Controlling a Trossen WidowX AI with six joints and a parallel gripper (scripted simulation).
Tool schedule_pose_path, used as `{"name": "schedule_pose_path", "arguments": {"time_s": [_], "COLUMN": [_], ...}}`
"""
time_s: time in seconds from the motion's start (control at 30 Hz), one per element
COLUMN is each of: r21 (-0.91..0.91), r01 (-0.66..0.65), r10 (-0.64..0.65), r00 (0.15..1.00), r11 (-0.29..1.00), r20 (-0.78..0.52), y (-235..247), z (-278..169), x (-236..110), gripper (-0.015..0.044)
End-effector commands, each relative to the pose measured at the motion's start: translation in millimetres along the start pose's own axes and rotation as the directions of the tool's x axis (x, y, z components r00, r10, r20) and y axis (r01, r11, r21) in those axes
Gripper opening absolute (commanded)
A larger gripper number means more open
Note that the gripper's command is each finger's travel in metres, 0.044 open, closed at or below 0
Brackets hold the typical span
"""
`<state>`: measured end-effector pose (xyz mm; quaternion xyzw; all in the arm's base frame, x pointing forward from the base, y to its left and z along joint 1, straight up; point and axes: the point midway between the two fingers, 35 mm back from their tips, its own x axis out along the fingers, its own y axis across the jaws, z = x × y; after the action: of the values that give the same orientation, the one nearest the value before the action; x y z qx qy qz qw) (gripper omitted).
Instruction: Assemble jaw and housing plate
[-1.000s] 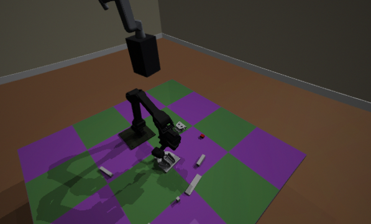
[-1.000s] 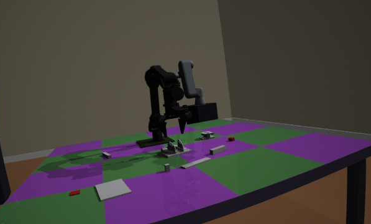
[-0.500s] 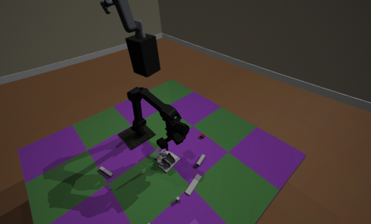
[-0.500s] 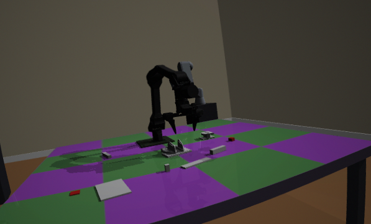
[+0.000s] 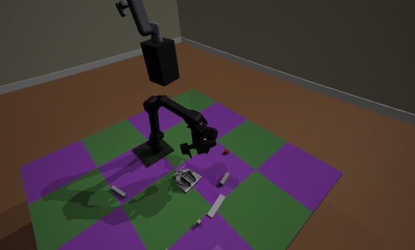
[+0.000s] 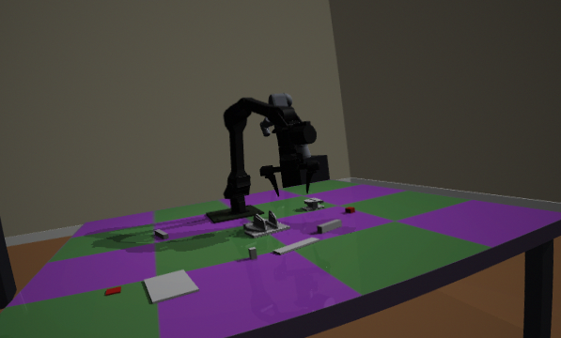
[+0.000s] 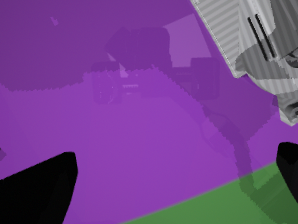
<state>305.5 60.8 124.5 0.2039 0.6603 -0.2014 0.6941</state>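
Note:
The base plate [image 5: 186, 189] [image 6: 281, 228] [image 7: 215, 25] lies on the mat in front of the arm. Two jaws stand upright on it, one jaw [image 6: 259, 222] and another jaw [image 6: 272, 218] side by side with a gap between. Whether their teeth mesh is too small to tell. The housing plate [image 6: 313, 201] appears as a small pale piece raised on a holder behind the base; the arm mostly hides it in the top view. My gripper [image 6: 292, 193] [image 7: 179, 159] is wide open and empty, above the mat, behind the base and near the housing plate.
A red block [image 5: 226, 151] [image 6: 350, 209] and a grey bar [image 5: 224, 179] [image 6: 329, 226] lie right of the base. A flat strip [image 5: 216, 206] [image 6: 295, 246] and a small block [image 5: 199, 222] [image 6: 253, 253] lie in front. A white square [image 6: 170, 285] lies near the table's front.

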Motion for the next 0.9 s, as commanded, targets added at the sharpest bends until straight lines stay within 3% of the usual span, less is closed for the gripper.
{"name": "schedule_pose_path", "arguments": {"time_s": [0.0,0.43,0.87], "r21": [0.084,0.379,0.642], "r01": [0.000,-0.004,0.003], "r10": [0.001,0.010,0.014], "r00": [1.000,1.000,1.000], "r11": [0.996,0.926,0.766], "r20": [-0.007,-0.013,-0.021], "y": [8,36,57], "z": [-12,-51,-95], "x": [0,-5,-10], "gripper": [0.0440,0.0440,0.0440]}}
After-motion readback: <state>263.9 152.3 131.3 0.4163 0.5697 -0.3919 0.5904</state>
